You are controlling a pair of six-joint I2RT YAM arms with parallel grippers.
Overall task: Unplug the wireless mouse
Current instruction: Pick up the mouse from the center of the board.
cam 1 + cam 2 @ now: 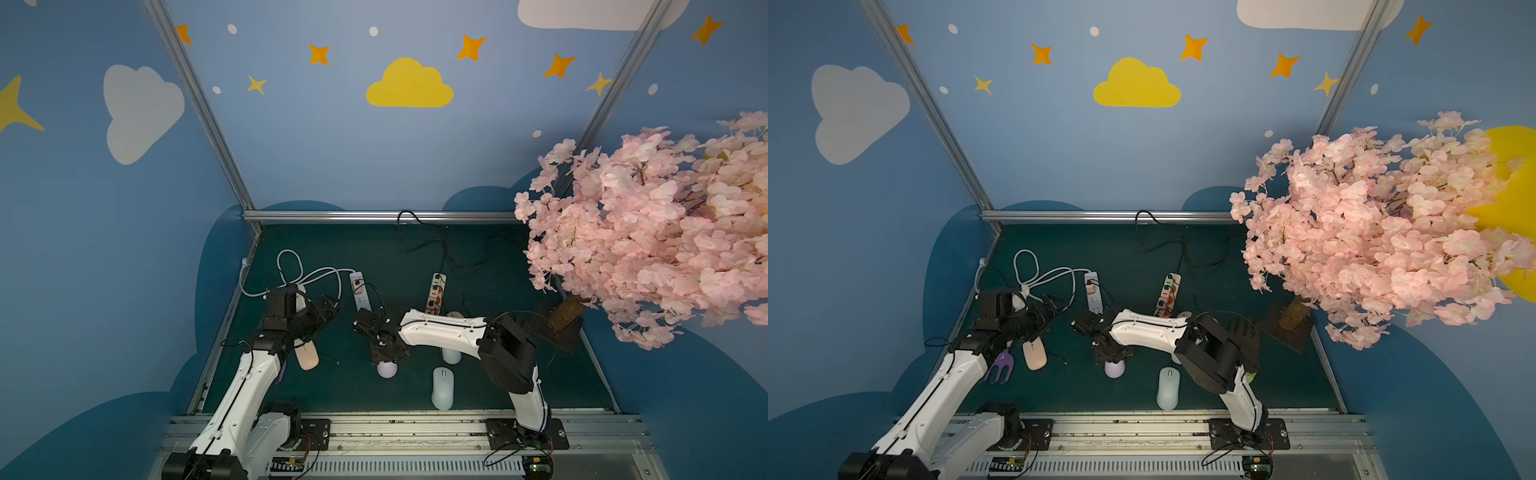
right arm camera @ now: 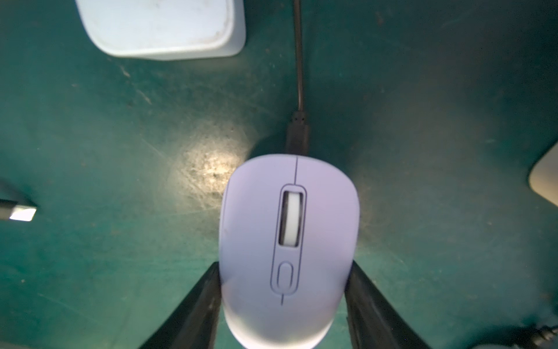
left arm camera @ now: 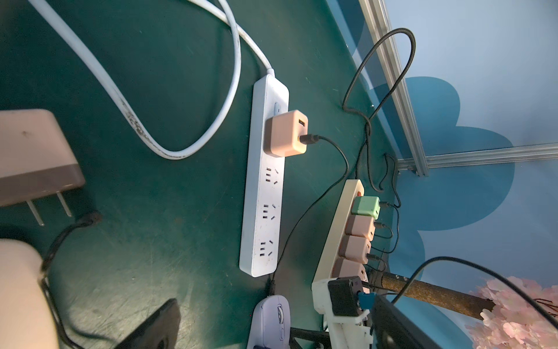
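In both top views the small lilac plastic wireless mouse (image 1: 387, 369) (image 1: 1114, 368) is lying mid-mat under the R gripper (image 1: 385, 360), long axis running near-to-far, nose pointing away twd the white power strip (image 1: 362, 299). L gripper (image 1: 328, 308) is hanging spread.

L wrist: black cable (image 3: 311, 139) is linking mouse to pink cube adapter (image 3: 285, 134).

R wrist: fingers (image 2: 205, 302) are flanking the mouse's sides (prob. bracing for the pull); pinching yet, can't tell.

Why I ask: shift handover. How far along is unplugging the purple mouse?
Done: the right gripper is in place, its fingers flanking the purple mouse. In hand: the grasp; whether the fingers press it yet I cannot tell. To do: the black cable is still plugged into the mouse's front, so the pull is not done. The left gripper hangs open nearby.
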